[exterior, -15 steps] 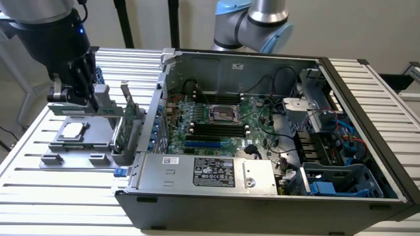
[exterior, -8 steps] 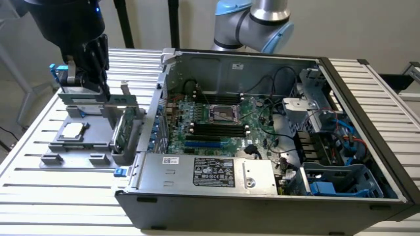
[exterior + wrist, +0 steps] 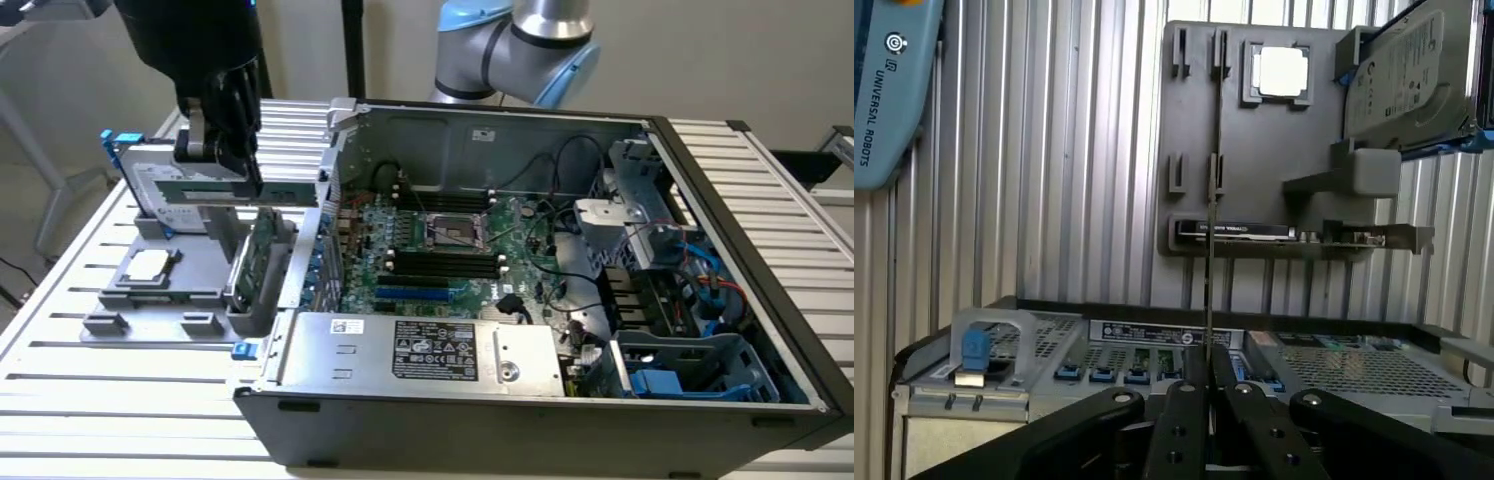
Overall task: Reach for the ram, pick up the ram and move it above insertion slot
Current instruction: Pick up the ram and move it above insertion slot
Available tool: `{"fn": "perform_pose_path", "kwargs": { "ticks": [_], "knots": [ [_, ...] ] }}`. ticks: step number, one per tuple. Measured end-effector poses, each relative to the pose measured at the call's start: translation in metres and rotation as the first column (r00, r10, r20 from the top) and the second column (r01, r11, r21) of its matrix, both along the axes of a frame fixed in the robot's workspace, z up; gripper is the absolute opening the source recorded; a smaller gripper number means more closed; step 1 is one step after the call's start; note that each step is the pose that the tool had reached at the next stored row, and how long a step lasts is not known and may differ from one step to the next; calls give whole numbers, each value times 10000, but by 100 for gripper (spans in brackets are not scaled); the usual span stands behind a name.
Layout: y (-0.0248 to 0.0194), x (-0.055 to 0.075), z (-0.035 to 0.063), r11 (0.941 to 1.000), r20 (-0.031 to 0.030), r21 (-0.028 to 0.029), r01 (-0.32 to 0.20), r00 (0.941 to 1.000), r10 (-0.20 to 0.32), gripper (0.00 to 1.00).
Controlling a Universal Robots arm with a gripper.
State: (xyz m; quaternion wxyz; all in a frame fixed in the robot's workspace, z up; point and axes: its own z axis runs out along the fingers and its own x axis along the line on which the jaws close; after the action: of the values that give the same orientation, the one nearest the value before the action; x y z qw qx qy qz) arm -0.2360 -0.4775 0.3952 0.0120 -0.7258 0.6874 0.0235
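At the exterior view's left, above the grey fixture: gripper (image 3: 224, 165), black, hanging from the dark arm housing at the top of the frame.
Gripper fingers: closed narrowly on the ram (image 3: 230, 190), pinching it near its upper edge; in the wrist view, the two black fingers (image 3: 1184, 420) pressed together around the thin edge of the ram (image 3: 1210, 200).
Ram: long green stick held level, lifted clear of the fixture, over the holder tray (image 3: 160, 290) and beside the open case's outer wall.
Ram in wrist view: seen edge-on as a thin dark line running away from the fingers, crossing the tray (image 3: 1254, 150).
Holder tray: grey, with slotted posts; a square processor chip (image 3: 147, 265) lying flat in one pocket.
Expansion card: broader green board (image 3: 260, 260) standing upright in the tray, just below the ram.
Hard drive: silver, with blue rails (image 3: 140, 170), at the far side of the tray, behind the ram.
Computer case: open tower (image 3: 534, 400) on its side, motherboard (image 3: 441, 250) exposed, black memory slots (image 3: 441, 265) near its centre, well apart from the ram.
Support surface: slatted white table (image 3: 134, 400).
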Motion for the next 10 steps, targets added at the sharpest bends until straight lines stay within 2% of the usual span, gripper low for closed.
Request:
{"fn": "perform_pose_path", "kwargs": {
  "ticks": [6,10],
  "knots": [
    [10,274,0,10000,-1,43,1,10000,-1,13],
    [13,457,-1,10000,-1,97,1,10000,-1,13]
  ]
}}
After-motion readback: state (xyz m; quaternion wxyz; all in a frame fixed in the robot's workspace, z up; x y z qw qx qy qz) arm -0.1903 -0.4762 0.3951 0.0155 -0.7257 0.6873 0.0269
